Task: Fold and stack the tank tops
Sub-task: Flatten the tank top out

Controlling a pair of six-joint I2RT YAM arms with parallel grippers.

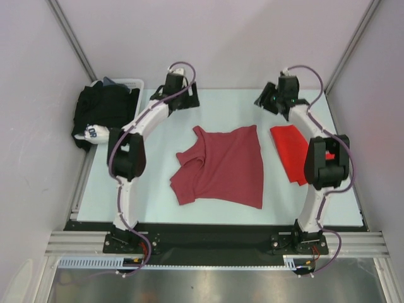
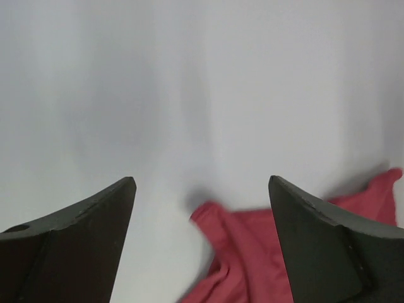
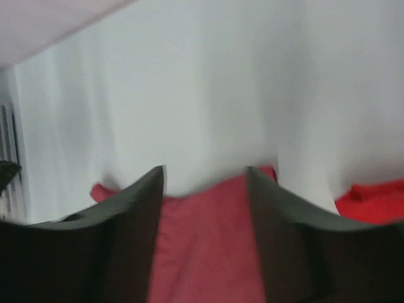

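The dusty maroon tank top [image 1: 224, 167] lies spread but rumpled in the middle of the table, its left side bunched. The bright red tank top [image 1: 291, 148] lies folded at the right, partly hidden under the right arm. My left gripper [image 1: 187, 100] hangs above the table beyond the maroon top's far left corner. It is open wide in the left wrist view [image 2: 202, 189], with the maroon cloth [image 2: 252, 252] lower down between its fingers. My right gripper [image 1: 268, 100] is open [image 3: 205, 173] over the maroon top's far edge [image 3: 202, 240], with bright red cloth [image 3: 372, 202] to its right.
A pile of black garments [image 1: 104, 107] sits in a white bin at the back left, with a white lettered cloth [image 1: 91, 132] at its front. Pale walls close in the table on three sides. Bare table [image 1: 132, 189] lies left of the maroon top.
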